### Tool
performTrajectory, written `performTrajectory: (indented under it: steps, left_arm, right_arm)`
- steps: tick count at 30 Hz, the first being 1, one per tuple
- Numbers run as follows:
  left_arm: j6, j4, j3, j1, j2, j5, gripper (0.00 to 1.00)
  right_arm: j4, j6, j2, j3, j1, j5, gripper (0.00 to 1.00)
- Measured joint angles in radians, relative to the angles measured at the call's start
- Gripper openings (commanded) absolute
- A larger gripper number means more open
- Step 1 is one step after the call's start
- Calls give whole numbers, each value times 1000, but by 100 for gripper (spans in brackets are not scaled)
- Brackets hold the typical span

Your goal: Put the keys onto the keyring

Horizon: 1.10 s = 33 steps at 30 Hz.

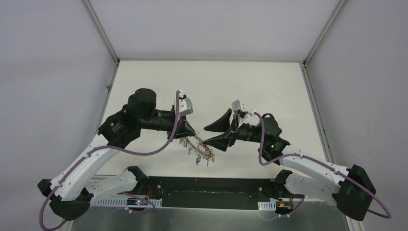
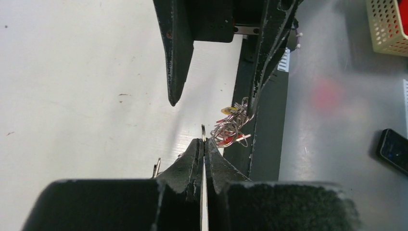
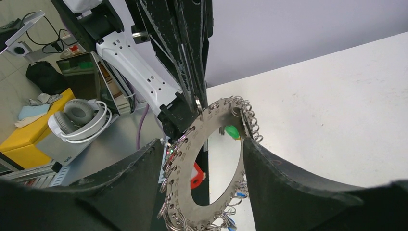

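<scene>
We see the left gripper [image 2: 202, 143] pinched tight on the rim of the keyring [image 3: 216, 114], its two fingers pressed together with only the thin metal between them. The keyring hangs from that grip in the air, with the white table [image 1: 250, 86] beneath it. It is a flat silver band pierced with holes, and small wire rings [image 2: 231, 130] fringe its rim; among them we make out a yellow tag [image 2: 230, 109] and some red bits. The right gripper [image 3: 203, 142] faces the keyring from the side opposite the left gripper, its jaws standing wide, one finger on either side of the band. One right finger [image 3: 288, 183] lies just beside the fringe of rings; whether it touches them we cannot tell. Well away from the keyring, off the table, lie white headphones [image 3: 79, 115] and a dark phone [image 2: 393, 150].
</scene>
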Motion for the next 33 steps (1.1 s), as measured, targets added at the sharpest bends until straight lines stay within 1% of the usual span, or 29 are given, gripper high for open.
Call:
performTrajectory:
  steps: [8, 12, 14, 17, 23, 25, 27, 33]
  left_arm:
    - [53, -259, 236, -16, 142, -101, 0]
    - [55, -386, 333, -43, 212, -145, 0]
    - [49, -439, 373, -60, 244, -166, 0]
    - [42, -498, 419, -89, 279, -192, 0]
    - [37, -556, 467, -133, 303, -220, 0]
    - [36, -566, 472, -138, 303, -227, 0]
    - [34, -575, 472, -139, 303, -232, 0]
    - [31, -586, 472, -139, 303, -238, 0]
  right_arm:
    - [-12, -1, 32, 41, 0, -6, 64]
    - [-13, -1, 54, 52, 0, -6, 61]
    - [-9, 0, 73, 61, 0, -8, 56]
    - [19, 6, 112, 76, 0, -16, 43]
    - [152, 71, 219, 90, 3, -52, 29]
    - [186, 90, 247, 93, 6, -60, 28]
    - [210, 108, 265, 95, 10, -71, 30]
    - [233, 116, 263, 96, 19, -79, 47]
